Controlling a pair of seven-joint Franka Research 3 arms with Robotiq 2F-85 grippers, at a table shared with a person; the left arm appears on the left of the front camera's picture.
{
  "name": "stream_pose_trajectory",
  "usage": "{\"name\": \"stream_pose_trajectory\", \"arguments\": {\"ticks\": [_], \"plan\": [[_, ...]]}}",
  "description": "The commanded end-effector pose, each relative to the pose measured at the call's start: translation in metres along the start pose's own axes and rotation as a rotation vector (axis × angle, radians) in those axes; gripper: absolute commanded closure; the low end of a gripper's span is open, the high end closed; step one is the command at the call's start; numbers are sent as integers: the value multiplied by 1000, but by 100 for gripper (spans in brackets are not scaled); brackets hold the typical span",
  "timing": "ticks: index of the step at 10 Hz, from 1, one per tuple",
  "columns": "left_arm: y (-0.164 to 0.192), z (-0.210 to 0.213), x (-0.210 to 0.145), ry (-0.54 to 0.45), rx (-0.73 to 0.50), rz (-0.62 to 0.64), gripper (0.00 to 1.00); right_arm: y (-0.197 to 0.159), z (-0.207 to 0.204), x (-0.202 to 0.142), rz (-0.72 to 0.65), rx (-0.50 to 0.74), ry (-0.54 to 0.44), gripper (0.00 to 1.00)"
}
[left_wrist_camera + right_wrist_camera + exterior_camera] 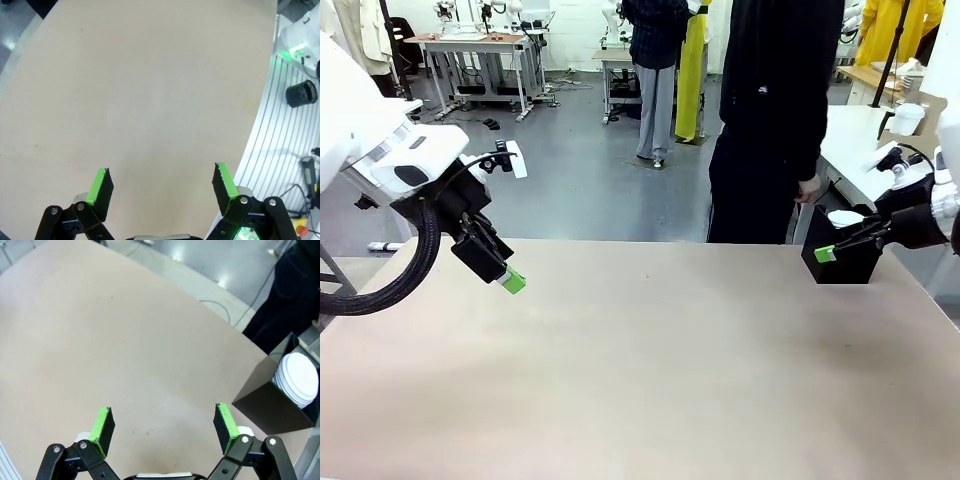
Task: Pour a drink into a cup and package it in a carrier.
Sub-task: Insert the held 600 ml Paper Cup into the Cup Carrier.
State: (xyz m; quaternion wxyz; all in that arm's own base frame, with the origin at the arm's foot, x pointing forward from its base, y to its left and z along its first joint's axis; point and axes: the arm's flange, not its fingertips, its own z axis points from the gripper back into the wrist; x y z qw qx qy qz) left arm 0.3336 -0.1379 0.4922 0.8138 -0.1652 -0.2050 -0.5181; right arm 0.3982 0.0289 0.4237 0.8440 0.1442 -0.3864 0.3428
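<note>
Front view: the left claw [510, 278] hangs at centre left of the frame above the worktop [650, 370], one green pad showing, holding nothing. The right claw [827, 253] sits at the right edge, level with a small black open box [845, 258] that stands on the worktop's far right corner; white lids [844, 216] show at the box's top. A person [775, 120] in dark clothing stands behind the far edge, just left of the box, one hand hanging near it. No press pot, cup or cardboard carrier stands on the worktop here, so neither arm can yet be judged nearer to them. Left wrist view: the left claw [162, 186] has its jaws spread wide with only bare worktop between and beyond them. Right wrist view: the right claw [165, 427] is likewise wide open and empty; the black box lies at the frame's right, just beyond the right-hand pad, its opening showing a stack of white lids [298, 380]. In my judgement, the coming move waits on the task's items being brought in.
</note>
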Motion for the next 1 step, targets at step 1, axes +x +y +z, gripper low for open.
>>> {"name": "stream_pose_trajectory", "arguments": {"ticks": [1], "plan": [[0, -1, -1, -16, -9, -2, 0, -1, 1, 0, -2, -5, -4, 0]]}}
